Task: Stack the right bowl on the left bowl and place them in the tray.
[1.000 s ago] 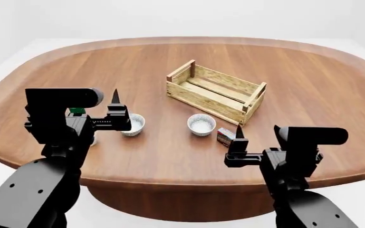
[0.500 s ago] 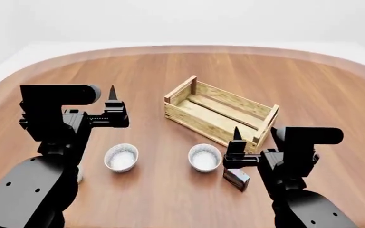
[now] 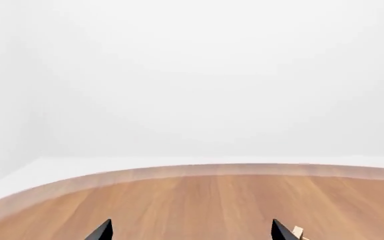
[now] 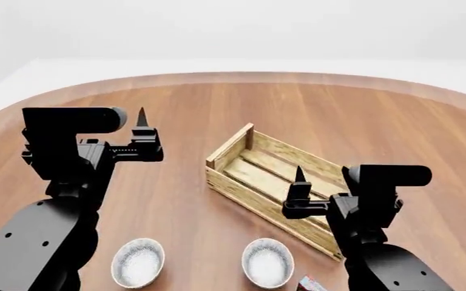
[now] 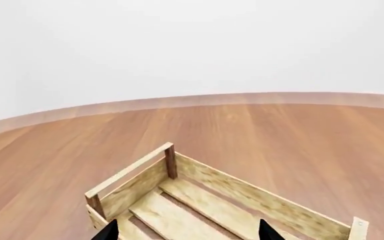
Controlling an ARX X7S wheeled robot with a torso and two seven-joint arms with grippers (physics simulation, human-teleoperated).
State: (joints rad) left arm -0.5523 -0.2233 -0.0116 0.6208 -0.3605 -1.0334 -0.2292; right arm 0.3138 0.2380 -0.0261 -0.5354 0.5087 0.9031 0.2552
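Fingertips of the left gripper [image 3: 190, 231] parted wide, nothing between them; likewise the right gripper [image 5: 186, 231], tips spread apart and empty. Both held level above the oval brown wooden table [image 4: 176, 109], well clear of the bowls.

Right small white ribbed bowl [image 4: 267, 270] and left small white ribbed bowl [image 4: 138, 263] sitting apart near the middle of the table, below the arms, both upright and seemingly empty. Rectangular light-wood slatted tray [image 4: 253, 182] lying beyond the right bowl, near it, partly under the right gripper. Corner of a small dark red box [image 4: 310, 284] just beside the right bowl.

Probably light, stiff and thin-walled, with a smooth rim likely to slip. Best taken by the rim: one finger inside, one outside, pinched at the side wall. Ribbed outer face likely to give some grip. Nesting likely easy, both looking the same size; once stacked, better lifted by both rims together.
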